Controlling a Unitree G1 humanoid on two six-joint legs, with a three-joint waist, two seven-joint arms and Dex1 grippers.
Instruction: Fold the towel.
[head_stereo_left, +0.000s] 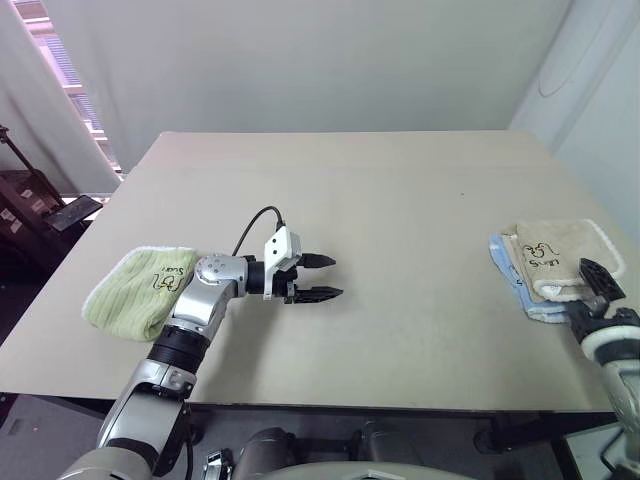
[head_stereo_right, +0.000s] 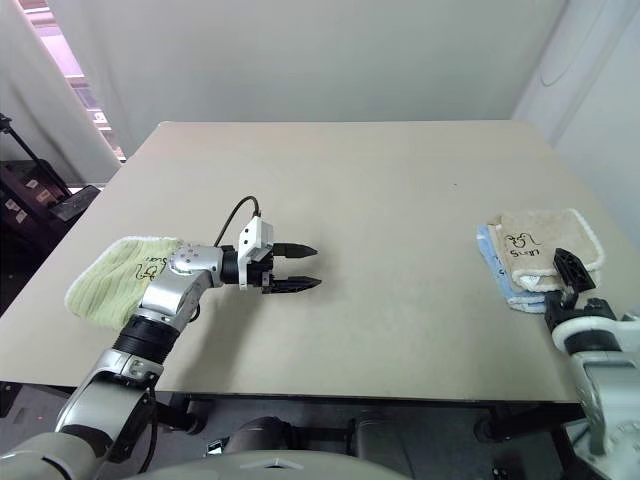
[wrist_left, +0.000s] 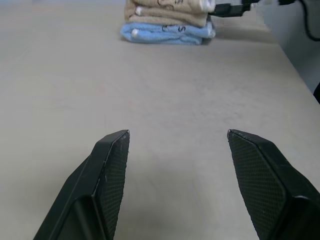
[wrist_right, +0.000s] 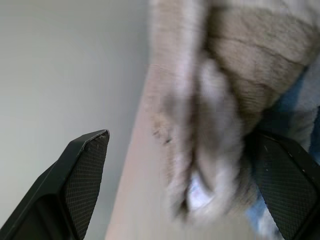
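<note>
At the right edge of the bench (head_stereo_left: 400, 230), the right gripper (head_stereo_left: 598, 276) stands open just before the folded towel (head_stereo_left: 560, 255), gripping nothing. The towel, beige with white corded edging, bears dark handwriting that looks like "Sun" and lies atop a folded light blue towel (head_stereo_left: 510, 275). Mid-bench, the left gripper (head_stereo_left: 322, 277) hovers open and empty. Beside its arm lies a green ribbed towel (head_stereo_left: 135, 290), similarly marked.
</note>
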